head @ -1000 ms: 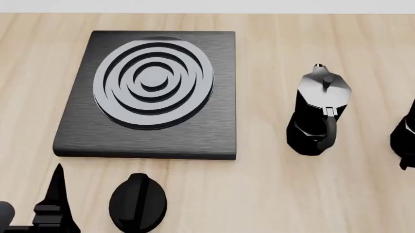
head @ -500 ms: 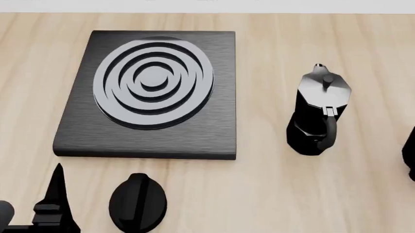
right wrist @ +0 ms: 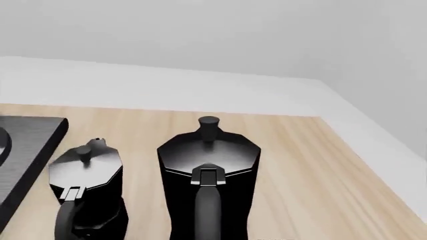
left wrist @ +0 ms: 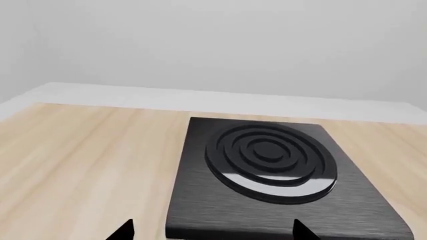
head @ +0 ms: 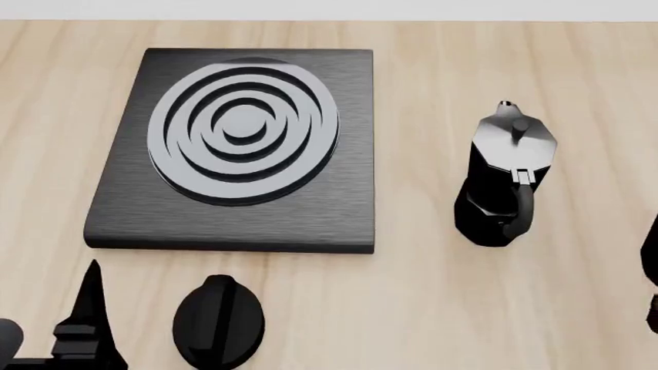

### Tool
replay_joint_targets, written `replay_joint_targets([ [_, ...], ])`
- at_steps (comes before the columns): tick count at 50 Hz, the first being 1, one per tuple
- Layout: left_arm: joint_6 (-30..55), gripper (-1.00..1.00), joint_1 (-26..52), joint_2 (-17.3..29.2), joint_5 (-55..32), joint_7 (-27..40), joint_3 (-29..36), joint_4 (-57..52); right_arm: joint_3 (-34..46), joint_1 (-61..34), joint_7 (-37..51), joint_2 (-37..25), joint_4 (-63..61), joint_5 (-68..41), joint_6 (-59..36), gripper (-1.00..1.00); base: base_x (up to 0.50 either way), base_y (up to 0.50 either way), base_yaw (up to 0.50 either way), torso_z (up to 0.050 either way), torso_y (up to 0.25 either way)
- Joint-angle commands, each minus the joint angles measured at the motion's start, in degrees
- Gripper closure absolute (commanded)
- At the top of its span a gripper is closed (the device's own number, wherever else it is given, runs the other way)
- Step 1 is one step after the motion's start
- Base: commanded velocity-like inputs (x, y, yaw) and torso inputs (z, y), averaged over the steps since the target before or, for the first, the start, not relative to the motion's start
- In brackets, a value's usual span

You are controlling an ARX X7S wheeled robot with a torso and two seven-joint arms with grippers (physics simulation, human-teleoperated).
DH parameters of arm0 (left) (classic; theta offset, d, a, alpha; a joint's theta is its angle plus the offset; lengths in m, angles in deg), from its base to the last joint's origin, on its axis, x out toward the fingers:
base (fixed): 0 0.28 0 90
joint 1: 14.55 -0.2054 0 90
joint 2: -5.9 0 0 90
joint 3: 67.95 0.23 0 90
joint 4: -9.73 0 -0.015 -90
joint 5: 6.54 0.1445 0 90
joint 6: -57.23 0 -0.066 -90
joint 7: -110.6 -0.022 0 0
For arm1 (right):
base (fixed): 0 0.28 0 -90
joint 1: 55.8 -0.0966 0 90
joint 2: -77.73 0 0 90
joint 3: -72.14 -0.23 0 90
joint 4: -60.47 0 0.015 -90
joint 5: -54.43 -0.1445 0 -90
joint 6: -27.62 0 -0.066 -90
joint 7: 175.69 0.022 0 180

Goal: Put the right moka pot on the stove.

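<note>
Left end effector: low at the near left corner of the head view, one dark pointed finger standing up; in the left wrist view only two dark fingertips show, set well apart with nothing between them, so it is spread wide and holds nothing.
Left arm pose: held low over the tabletop, wrist camera looking level along the wood towards the far wall.
Stove: flat on the tabletop straight ahead of the left end effector, near it but not touching; the grey ring burner lies on its top face.
Black oval knob: on the tabletop just beside the left end effector, on its inner side, apart from the stove's near edge.
Right end effector: out of the head view; its fingers cannot be made out in the right wrist view, so how far it is open cannot be told.
Right arm pose: wrist camera low and level, pointing at the pots from their handle side.
Right moka pot: upright on the tabletop directly in front of the right end effector, handle turned towards it; only a dark sliver of it shows at the right edge of the head view.
Other moka pot: upright, just beside the right moka pot, between it and the stove, touching neither.
</note>
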Motion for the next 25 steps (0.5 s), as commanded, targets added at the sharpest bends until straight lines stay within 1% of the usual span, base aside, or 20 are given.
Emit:
replay_joint_targets([
  [1, 0.1, -1.00, 0.1, 0.2, -0.1, 0.1, 0.2, 0.1, -7.8, 3.5, 5.5, -1.8, -11.0, -6.5, -5.4, 1.00, 0.00, 0.00, 0.00, 0.000, 0.000],
  [3, 0.3, -1.00, 0.2, 0.3, -0.2, 0.2, 0.2, -0.1, -7.5, 8.2, 2.5, 1.4, -12.9, -1.5, -1.9, 1.00, 0.00, 0.00, 0.00, 0.000, 0.000],
  [5, 0.0, -1.00, 0.0, 0.3, 0.0, 0.1, 0.4, 0.1, -7.6, 9.9, 2.0, 2.1, -14.4, 0.0, -1.1, 1.00, 0.00, 0.00, 0.00, 0.000, 0.000],
  [14, -0.2, -1.00, 0.0, 0.4, 0.1, 0.1, 0.4, 0.3, -9.4, 12.1, 3.0, 2.5, -18.6, -1.2, -1.7, 1.00, 0.00, 0.00, 0.00, 0.000, 0.001],
  [25, -0.1, -1.00, 0.2, 0.5, -0.2, 0.3, 0.4, 0.3, -8.8, 13.1, 3.5, 2.9, -21.8, -1.9, -1.8, 1.00, 0.00, 0.00, 0.00, 0.000, 0.000],
])
